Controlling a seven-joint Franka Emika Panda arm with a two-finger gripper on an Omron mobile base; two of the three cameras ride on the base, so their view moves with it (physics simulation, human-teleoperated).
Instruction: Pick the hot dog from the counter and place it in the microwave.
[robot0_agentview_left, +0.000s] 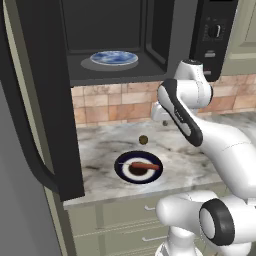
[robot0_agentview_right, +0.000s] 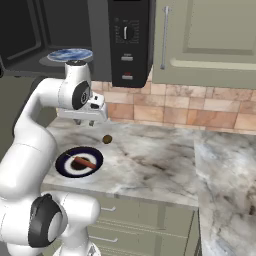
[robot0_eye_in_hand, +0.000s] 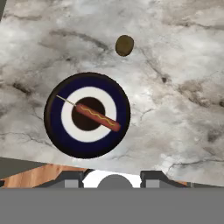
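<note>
The hot dog (robot0_agentview_left: 144, 165) (robot0_agentview_right: 85, 162) (robot0_eye_in_hand: 97, 117), reddish-brown with a yellow streak, lies on a dark blue and white plate (robot0_agentview_left: 121, 169) (robot0_eye_in_hand: 57, 127) on the marble counter (robot0_agentview_left: 100, 145) (robot0_agentview_right: 150, 155) (robot0_eye_in_hand: 175, 65). My gripper (robot0_agentview_left: 161, 120) (robot0_agentview_right: 91, 121) (robot0_eye_in_hand: 113, 178) hangs well above the counter, over the plate's right front side, pointing down. It is open, fingers wide apart with nothing between them. The black microwave (robot0_agentview_left: 215, 35) (robot0_agentview_right: 127, 40) stands above the counter with its door (robot0_agentview_left: 45, 100) swung open to the left. A blue patterned plate (robot0_agentview_left: 114, 57) (robot0_agentview_right: 70, 54) sits inside the cavity.
A small round brown ball (robot0_agentview_left: 143, 139) (robot0_agentview_right: 107, 139) (robot0_eye_in_hand: 124, 45) lies on the counter just behind the plate. A brick-tile backsplash (robot0_agentview_right: 200, 112) runs behind. Pale green wall cabinets (robot0_agentview_right: 210, 40) hang right of the microwave. Drawers (robot0_agentview_left: 125, 215) sit below the counter's front edge.
</note>
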